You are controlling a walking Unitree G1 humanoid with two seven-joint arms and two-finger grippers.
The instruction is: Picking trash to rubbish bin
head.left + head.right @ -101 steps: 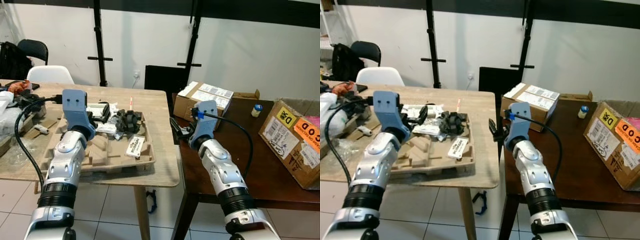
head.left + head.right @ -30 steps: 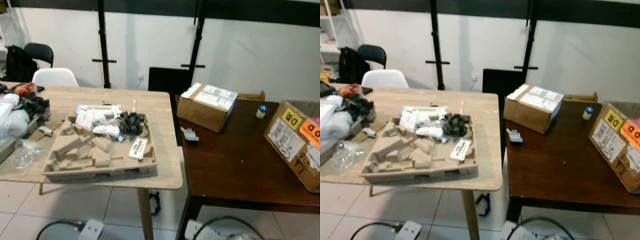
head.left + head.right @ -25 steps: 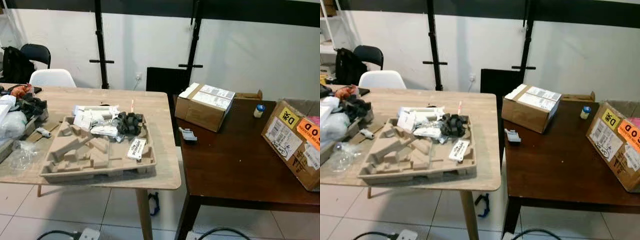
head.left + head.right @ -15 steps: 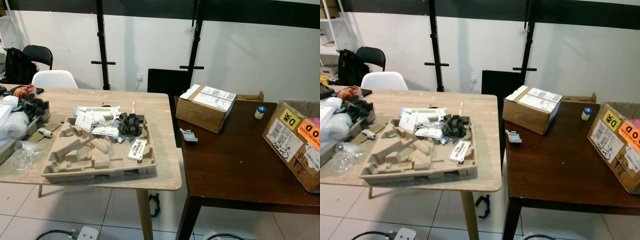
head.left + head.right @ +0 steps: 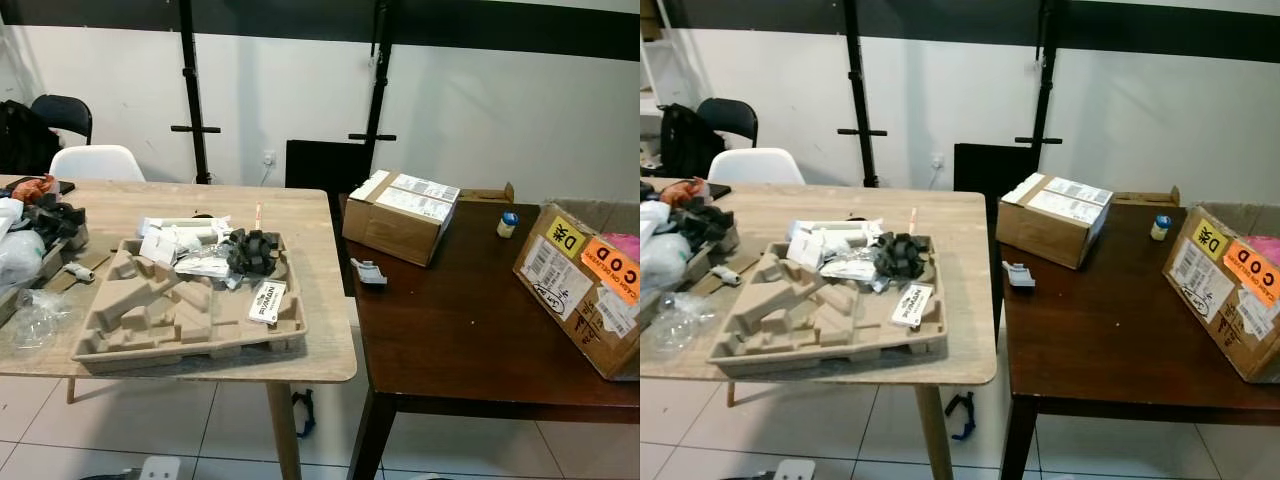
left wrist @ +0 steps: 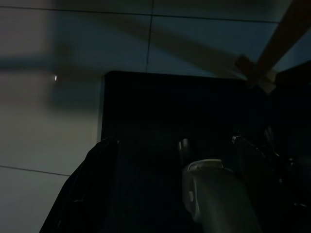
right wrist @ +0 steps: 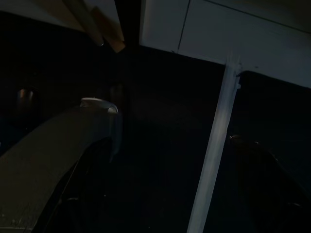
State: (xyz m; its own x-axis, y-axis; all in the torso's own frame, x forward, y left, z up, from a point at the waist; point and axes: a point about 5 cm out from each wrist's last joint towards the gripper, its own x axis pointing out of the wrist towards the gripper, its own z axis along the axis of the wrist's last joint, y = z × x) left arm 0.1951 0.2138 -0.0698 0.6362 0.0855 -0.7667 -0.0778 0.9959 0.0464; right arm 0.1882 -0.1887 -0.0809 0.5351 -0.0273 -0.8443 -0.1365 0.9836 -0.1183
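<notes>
Since 3.4 seconds ago both arms have dropped from the head views. We are hanging the left gripper (image 6: pixel 160 194) and right gripper (image 7: pixel 160 184) in shade; their spread is unclear. Crumpled trash (image 5: pixel 190 245) is lying in the pulp tray (image 5: pixel 150 345) on the light table (image 5: pixel 310 340).

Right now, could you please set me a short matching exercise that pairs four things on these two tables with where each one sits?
Things:
1. moulded pulp tray
2. small blue-capped bottle
3. small grey clip-like piece
4. box with the orange label

Places:
A. near the left edge of the dark wooden table
B. at the right end of the dark table
C. on the light wooden table, near its front edge
D. at the back of the dark table, near the wall

Pairs: 1-C, 2-D, 3-A, 4-B
</notes>
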